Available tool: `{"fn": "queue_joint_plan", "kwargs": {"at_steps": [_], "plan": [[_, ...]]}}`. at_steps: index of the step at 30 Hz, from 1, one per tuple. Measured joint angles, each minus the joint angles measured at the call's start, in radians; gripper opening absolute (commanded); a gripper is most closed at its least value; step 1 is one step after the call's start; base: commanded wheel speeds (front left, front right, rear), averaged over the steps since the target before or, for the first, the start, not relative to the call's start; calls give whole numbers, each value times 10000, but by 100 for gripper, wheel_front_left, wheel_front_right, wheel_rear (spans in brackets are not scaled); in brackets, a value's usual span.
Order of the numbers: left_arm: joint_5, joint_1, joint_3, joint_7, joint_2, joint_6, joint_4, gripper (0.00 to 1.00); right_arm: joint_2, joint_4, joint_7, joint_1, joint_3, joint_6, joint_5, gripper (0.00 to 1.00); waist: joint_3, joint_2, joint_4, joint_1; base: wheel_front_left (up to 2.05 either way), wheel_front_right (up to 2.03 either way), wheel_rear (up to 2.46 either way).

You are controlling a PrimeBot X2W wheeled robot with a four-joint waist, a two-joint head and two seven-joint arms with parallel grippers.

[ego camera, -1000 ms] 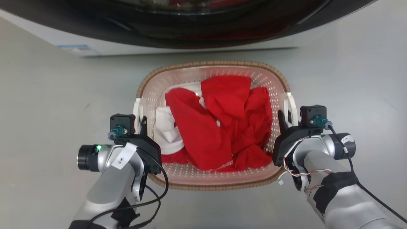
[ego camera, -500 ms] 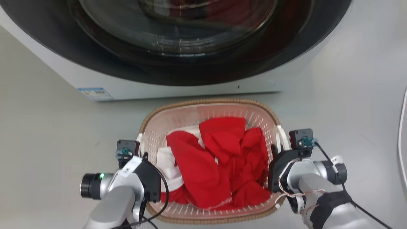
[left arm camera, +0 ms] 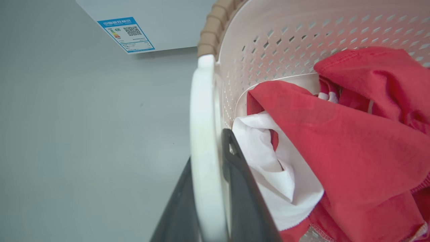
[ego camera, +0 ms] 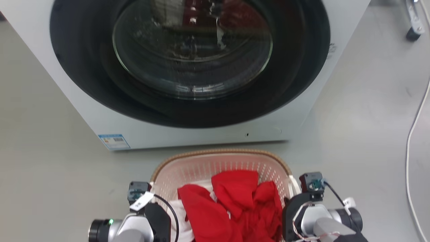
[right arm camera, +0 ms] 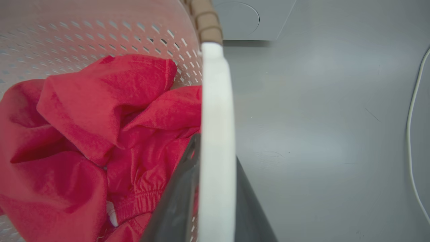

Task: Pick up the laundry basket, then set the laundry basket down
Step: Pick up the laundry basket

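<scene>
- Smooth grey floor.
- A white front-loading washing machine stands on it.
- A thin white cable trails along its right side.
- A dark caster rests at the far right.

Left claw clamped on laundry basket, right claw clamped likewise

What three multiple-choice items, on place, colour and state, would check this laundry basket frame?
1. Where is the laundry basket? A) before the washing machine B) atop it C) inside it
2. The clothes in it are: A) blue and grey B) red and white C) green and black
3. The left hand grips: A) nothing B) a cable C) the basket's white handle
Key: 1 A, it sits just below the machine in the head view; 2 B, red cloth over white; 3 C, fingers flank the handle.
</scene>
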Motion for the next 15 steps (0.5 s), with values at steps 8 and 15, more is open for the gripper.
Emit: {"fn": "queue_joint_plan", "kwargs": {"at_steps": [8, 15], "plan": [[-184, 847, -316, 201, -2, -10, 107, 0, 10, -19, 313, 822, 451, -6, 410, 0, -1185, -1, 14, 0, 0, 0, 0], [-324, 1046, -472, 249, 10, -10, 105, 0, 8, -21, 412, 1034, 675, -10, 755, 0, -2044, 0, 20, 0, 0, 0, 0]]}}
